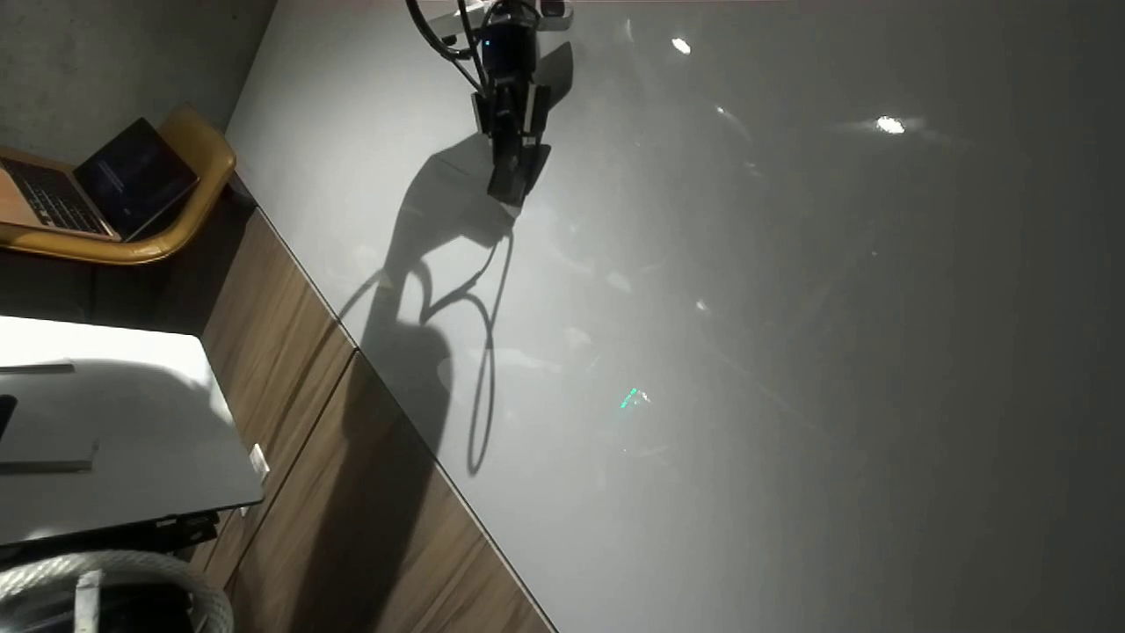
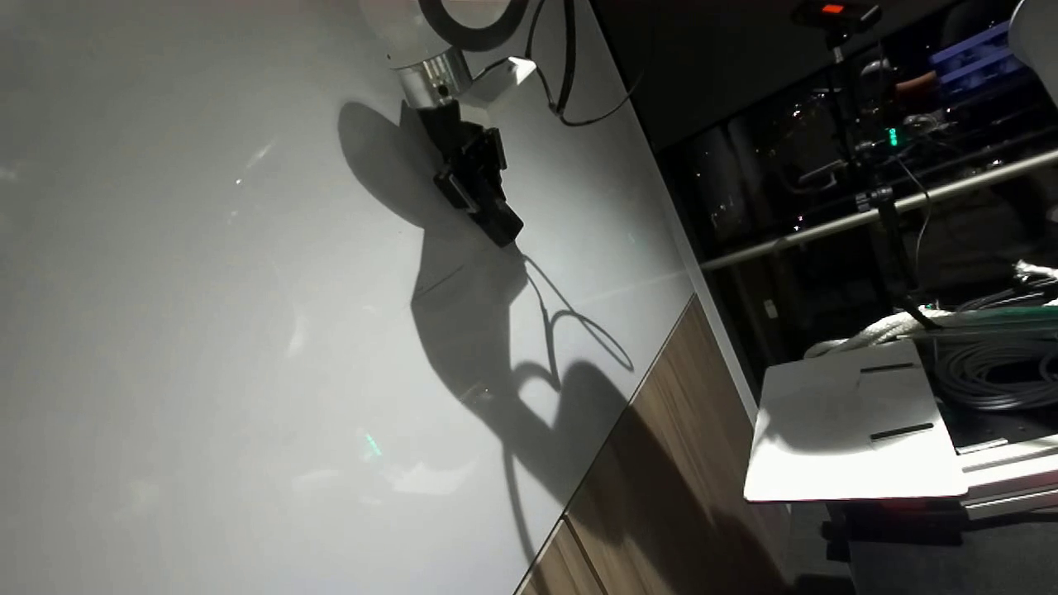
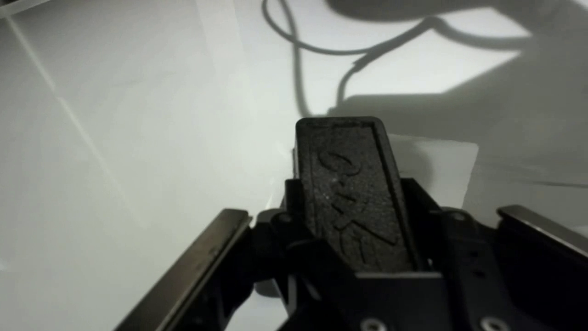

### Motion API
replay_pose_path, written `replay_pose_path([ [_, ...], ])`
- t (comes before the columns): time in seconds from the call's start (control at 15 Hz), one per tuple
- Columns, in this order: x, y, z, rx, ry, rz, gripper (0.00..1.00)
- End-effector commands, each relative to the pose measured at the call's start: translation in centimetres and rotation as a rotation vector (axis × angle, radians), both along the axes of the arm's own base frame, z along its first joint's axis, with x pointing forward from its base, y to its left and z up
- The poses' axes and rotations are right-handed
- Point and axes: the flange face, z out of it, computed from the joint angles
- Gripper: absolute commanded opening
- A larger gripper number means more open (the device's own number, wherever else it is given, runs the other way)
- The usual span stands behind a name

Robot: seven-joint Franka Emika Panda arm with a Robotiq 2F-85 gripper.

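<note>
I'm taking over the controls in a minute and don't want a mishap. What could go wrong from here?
The dark block might twist or slip under pressure, since one end juts out beyond the claw. I can't tell how near that end is to the white surface, or whether a small push could scrape or jam it. The black cables loop loosely beside the arm and might snag as it turns.

hand (image 3: 353, 195): 1 | black block (image 3: 351, 161): 1 | laptop (image 1: 136, 180): 1 | chair (image 1: 209, 154): 1 | white slab (image 1: 141, 418): 1 | wood panels (image 1: 272, 286): 2
</note>
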Motion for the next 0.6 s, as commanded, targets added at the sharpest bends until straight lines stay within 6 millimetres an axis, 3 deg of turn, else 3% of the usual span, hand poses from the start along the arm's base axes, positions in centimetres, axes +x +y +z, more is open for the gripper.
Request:
replay_pose_path([
  [0.0,3.0,6.6,0.9,0.031,-0.027,0.092,0.29],
  [0.27,3.3,14.3,-1.7,0.046,0.002,0.175,0.29],
  [0.53,3.8,19.0,-4.6,0.058,0.036,0.217,0.29],
])
